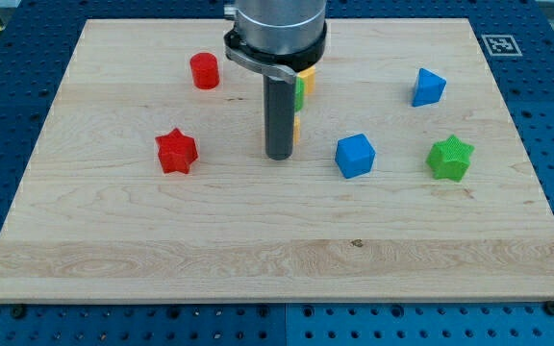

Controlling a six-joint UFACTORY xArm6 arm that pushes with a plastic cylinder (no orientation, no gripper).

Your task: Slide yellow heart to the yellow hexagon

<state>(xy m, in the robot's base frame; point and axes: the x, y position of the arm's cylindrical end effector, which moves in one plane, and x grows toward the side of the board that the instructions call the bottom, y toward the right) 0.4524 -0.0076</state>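
Observation:
My tip [279,156] rests on the board near the middle. The yellow heart [297,129] is almost wholly hidden behind the rod; only a thin yellow sliver shows at the rod's right edge, just above the tip. The yellow hexagon [307,77] sits further toward the view's top, mostly hidden by the arm's body. A green cylinder [299,91] peeks out between the heart and the hexagon, right beside the rod.
A red cylinder [204,70] is at the upper left and a red star [176,151] left of the tip. A blue cube-like block [355,155] lies right of the tip, a green star [450,158] further right, a blue triangle-like block [428,86] upper right.

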